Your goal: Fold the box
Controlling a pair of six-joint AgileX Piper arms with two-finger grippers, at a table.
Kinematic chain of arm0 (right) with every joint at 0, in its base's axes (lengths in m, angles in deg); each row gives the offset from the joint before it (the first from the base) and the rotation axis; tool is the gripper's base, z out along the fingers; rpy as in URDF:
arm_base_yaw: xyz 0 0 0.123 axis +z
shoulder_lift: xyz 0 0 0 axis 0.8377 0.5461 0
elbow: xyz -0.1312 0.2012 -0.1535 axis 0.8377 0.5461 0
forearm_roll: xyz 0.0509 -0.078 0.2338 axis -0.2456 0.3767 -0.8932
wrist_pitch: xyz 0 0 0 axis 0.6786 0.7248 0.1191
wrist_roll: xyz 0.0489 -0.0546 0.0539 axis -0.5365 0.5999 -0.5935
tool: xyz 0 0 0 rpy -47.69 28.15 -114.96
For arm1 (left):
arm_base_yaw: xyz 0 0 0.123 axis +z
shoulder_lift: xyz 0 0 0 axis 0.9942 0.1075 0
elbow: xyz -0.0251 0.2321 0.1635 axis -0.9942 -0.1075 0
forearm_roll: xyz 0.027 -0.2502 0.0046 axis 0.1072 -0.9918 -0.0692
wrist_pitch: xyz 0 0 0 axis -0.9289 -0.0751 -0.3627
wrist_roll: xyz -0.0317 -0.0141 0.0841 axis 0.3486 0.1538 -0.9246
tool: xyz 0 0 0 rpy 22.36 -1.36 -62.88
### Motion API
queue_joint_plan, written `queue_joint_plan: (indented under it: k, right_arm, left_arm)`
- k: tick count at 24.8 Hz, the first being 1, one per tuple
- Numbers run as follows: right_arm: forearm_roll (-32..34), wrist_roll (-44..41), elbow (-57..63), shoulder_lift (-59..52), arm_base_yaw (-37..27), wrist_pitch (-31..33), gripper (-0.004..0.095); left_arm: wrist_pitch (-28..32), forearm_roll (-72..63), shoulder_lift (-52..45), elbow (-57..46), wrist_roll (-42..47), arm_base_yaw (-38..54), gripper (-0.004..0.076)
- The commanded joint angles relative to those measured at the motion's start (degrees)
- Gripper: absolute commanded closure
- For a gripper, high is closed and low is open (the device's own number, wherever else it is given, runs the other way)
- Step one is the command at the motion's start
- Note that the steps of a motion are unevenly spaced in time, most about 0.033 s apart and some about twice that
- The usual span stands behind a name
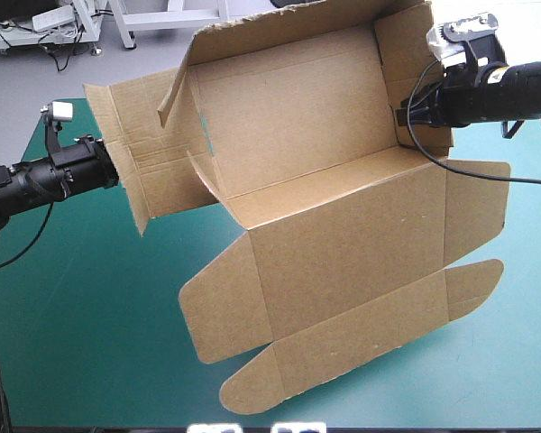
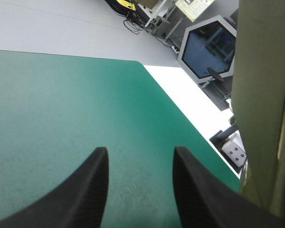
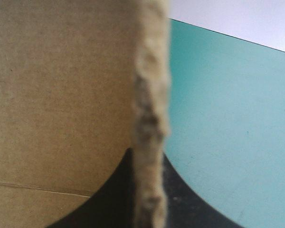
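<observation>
While its far part stands raised, walls up on 2 sides and the hollow facing the near edge of the table, the brown box (image 1: 343, 225) spreads its wide panels forward and down over the middle of the teal-green cover (image 1: 90, 316). The nearest strip, with a rounded flap at each end, reaches toward the table's near edge. I cannot tell whether that strip rests on the cover or hangs just above it.

At the box's raised wall on the right side, the right gripper (image 1: 404, 115) comes in from the table's right edge. From its wrist, the board's rough cut edge (image 3: 149, 95) runs straight between the 2 black fingers, which are pinched almost together on it (image 3: 145, 156). One face of the board (image 3: 61, 95) fills 1 side and the cover (image 3: 228, 118) shows on the other.

On the left side, a loose side flap sticks out toward the left gripper (image 1: 113, 171), which sits right against it. From that wrist, the 2 black fingers stand well apart (image 2: 140, 151) with only bare cover (image 2: 61, 104) between and ahead of them. The board (image 2: 259, 95) stands beside the gripper, outside 1 finger, not between the 2.
</observation>
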Motion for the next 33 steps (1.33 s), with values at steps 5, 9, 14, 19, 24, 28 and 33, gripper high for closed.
queue_joint_plan:
  k: [5,9,14,19,24,28,33]
  right_arm:
    - [2.1,-1.8,-1.6,-0.8,-0.6,0.5,0.0926]
    - [4.1,-3.8,-1.6,0.4,-0.5,-1.2,0.0926]
    - [4.6,-5.4,-1.6,2.1,0.8,-1.6,0.0926]
    - [9.2,-8.5,-1.6,3.2,4.9,-4.2,0.0926]
    - [15.9,-12.6,-1.6,4.8,10.4,-5.6,0.0926]
    - [17.7,-14.3,-1.6,5.5,12.7,-6.7,0.0926]
    - [18.2,-16.7,-1.6,5.7,15.4,-8.7,0.0926]
  left_arm:
    - [-5.5,-7.1,-2.5,1.6,0.5,-6.3,0.0400]
    - [-5.5,-8.7,-3.1,1.6,0.5,-8.2,0.0365]
    - [-5.5,-9.0,-3.6,1.6,0.0,-10.8,0.0313]
    - [-5.5,-9.0,-3.6,1.7,0.5,-11.0,0.0313]
    - [-5.5,-8.3,-4.1,2.2,1.4,-11.0,0.0313]
    - [-5.3,-4.5,-4.2,2.2,3.0,-11.0,0.0313]
    - [-2.7,-0.6,-4.2,2.2,5.6,-11.3,0.0313]
